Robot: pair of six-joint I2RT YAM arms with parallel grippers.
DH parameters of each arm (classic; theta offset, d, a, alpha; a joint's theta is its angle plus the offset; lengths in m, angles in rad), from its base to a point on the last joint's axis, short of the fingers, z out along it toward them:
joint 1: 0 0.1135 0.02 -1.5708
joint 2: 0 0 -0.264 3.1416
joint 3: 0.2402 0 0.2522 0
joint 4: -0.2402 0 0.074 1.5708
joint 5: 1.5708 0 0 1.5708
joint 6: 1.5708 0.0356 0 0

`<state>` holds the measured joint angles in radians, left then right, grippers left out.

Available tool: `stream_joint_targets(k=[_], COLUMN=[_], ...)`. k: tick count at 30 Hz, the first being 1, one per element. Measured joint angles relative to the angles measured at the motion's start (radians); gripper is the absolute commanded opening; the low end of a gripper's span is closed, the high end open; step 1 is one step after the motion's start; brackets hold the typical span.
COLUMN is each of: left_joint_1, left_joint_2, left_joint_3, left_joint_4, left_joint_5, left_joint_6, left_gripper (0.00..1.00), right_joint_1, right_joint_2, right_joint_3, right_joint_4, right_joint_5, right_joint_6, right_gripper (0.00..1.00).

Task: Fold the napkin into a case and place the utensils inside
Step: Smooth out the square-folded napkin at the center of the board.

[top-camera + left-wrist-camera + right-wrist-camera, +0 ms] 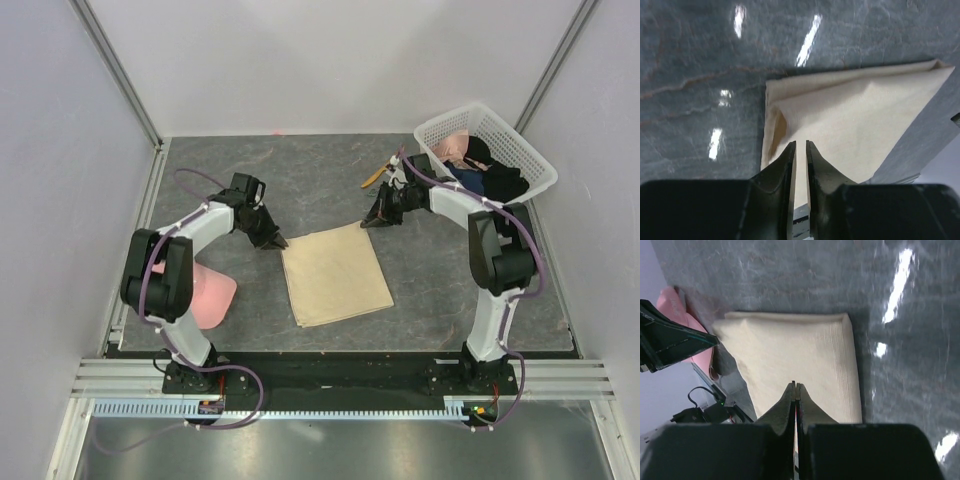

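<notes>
Flanking the folded napkin (336, 273): pink cap (205, 295) left, white basket (518, 140) far right.

My left arm (195, 222) and right arm (488, 315): white shells, black joints (160, 280), looping purple cables (540, 262). Left claw (800, 146) and right claw (795, 386): black, tapered.

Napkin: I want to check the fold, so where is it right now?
In the top view the napkin lies folded flat mid-table, between the left gripper and right gripper, pink object to its left.
</notes>
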<state>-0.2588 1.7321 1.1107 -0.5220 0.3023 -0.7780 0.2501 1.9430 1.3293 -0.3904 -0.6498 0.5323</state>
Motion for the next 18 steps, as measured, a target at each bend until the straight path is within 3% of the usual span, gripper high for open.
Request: stream_joint_targets(k=[18], left_joint_1=[0.045], left_joint_2=[0.186], left_joint_3=[0.1], left_joint_4=[0.0], left_joint_5=[0.026], left_joint_6=[0.06], left_gripper=[0.17], right_joint_1=[-0.013], right_joint_2=[0.255], right_joint_3=[0.101], right_joint_4=[0.113], right_joint_5=[-0.06], right_joint_6=[0.072], right_gripper=[0.0])
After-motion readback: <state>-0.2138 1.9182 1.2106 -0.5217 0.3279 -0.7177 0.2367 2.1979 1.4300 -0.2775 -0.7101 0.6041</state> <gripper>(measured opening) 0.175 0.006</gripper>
